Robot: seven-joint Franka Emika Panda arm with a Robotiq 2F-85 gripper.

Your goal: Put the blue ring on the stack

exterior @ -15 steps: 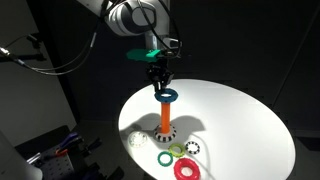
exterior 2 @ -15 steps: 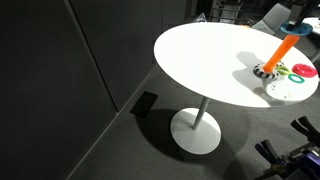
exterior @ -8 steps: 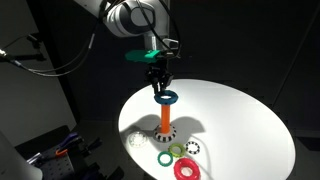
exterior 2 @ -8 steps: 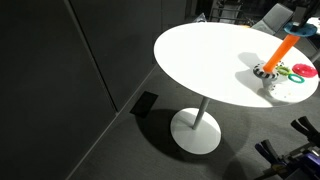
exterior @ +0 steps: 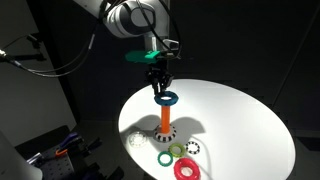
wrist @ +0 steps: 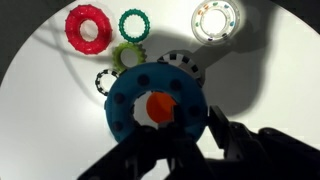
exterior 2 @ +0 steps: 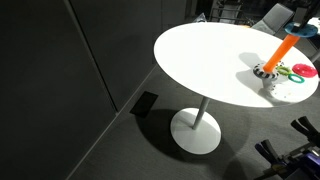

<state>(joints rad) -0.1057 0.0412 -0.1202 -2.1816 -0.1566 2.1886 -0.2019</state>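
While the gripper [exterior: 160, 88] nips the blue ring [exterior: 174, 97] hanging beneath it, we note the hole over the stack [exterior: 164, 118].

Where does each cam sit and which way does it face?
Exterior view: beside the white table, above tabletop height, facing the orange peg; shows the arm and the end effector holding the blue ring.
Exterior view: higher, farther back, looking down on table and floor; peg at right edge; hardly any arm.
Wrist view: straight down at the peg top inside the ring's hole; end effector at bottom.
Shared: all see the peg.
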